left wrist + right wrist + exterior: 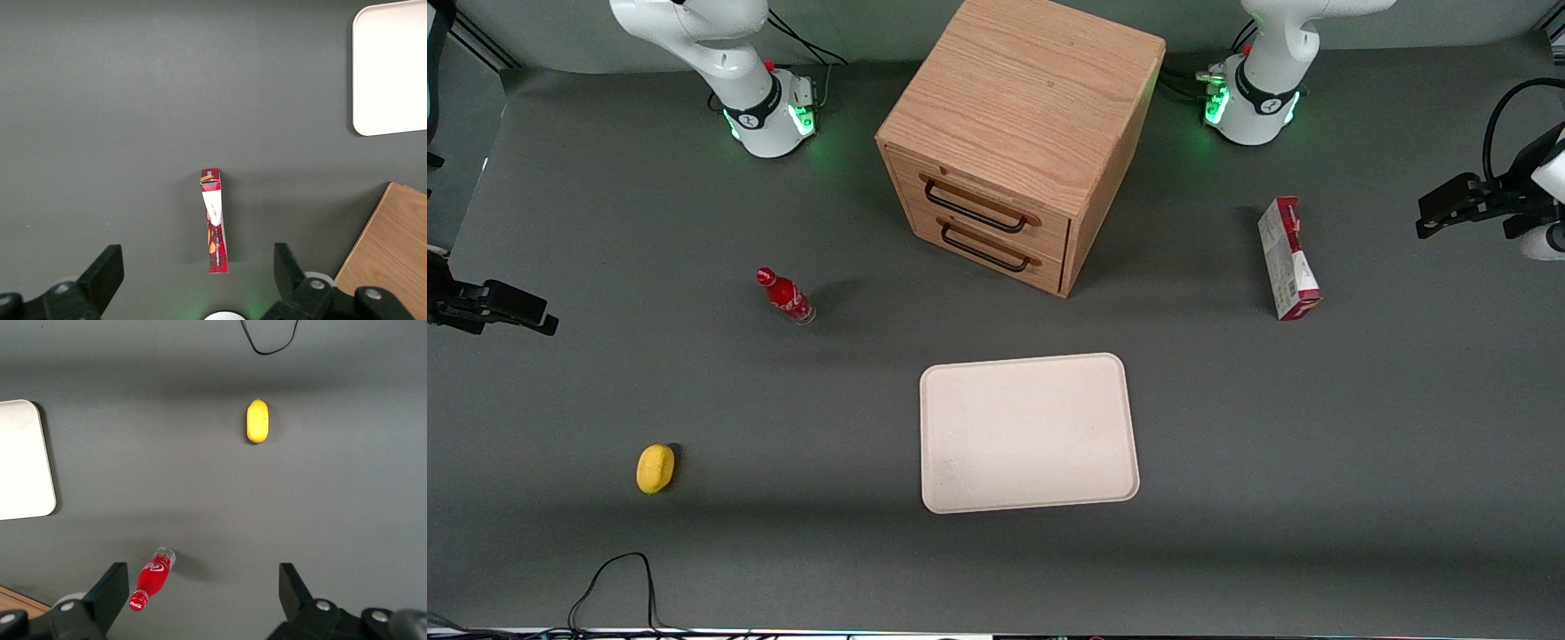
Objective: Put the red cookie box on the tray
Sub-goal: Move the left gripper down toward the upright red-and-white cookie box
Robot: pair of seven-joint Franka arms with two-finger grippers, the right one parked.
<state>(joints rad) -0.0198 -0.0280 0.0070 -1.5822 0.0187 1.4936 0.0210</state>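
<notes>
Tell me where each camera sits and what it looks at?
Front view: high up, facing both arm bases, over the tray, cabinet, red cookie box.
Left wrist view: looks down at the box; open gripper shows.
Right wrist view: sees bottle, lemon, parked fingers.
All share the tray.

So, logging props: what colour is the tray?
Plain cream-white tray, clearest in the front view; hand open above the table.

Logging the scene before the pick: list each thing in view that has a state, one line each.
red cookie box: standing on a long thin edge on the table, not on the tray
tray: flat, nothing on it
gripper: open, above the box, holding nothing
cabinet: both drawers shut
soda bottle: upright, capped
lemon: lying on the table
</notes>
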